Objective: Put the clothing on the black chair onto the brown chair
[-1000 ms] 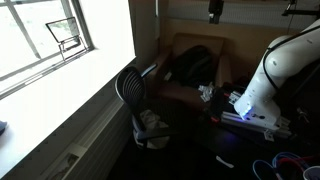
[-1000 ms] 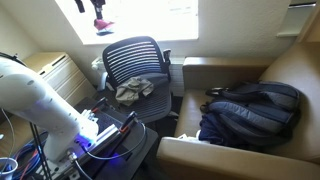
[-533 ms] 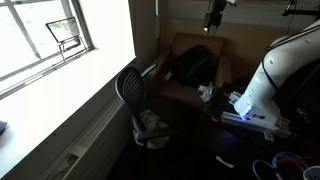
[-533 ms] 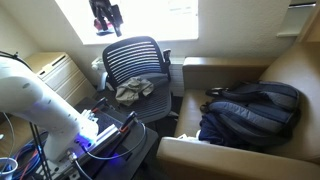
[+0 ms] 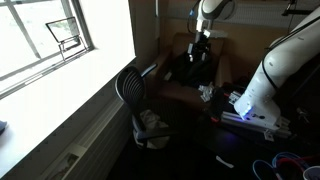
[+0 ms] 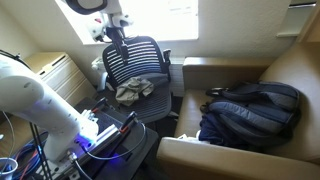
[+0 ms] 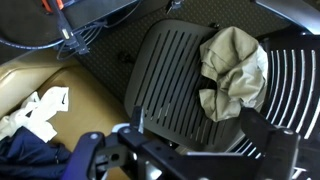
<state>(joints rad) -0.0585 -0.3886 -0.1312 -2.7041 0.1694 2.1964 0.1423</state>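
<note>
Above the slatted back of the black chair (image 6: 140,58), my gripper (image 6: 118,38) hangs with its fingers spread wide, empty and touching nothing, while the crumpled pale-beige clothing (image 7: 232,72) lies in soft folds on the ribbed seat, well apart from the smooth brown chair (image 6: 215,68)

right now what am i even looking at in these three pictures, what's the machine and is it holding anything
It is a single white robot arm with two jaws at its tip. Two pictures come from cameras standing in the room; the third looks down from the arm's wrist. The jaws stand open and hold nothing, hanging above a black chair. On its seat lies crumpled clothing, which also shows in an exterior view. Beside it, a brown chair holds a dark backpack.
</note>
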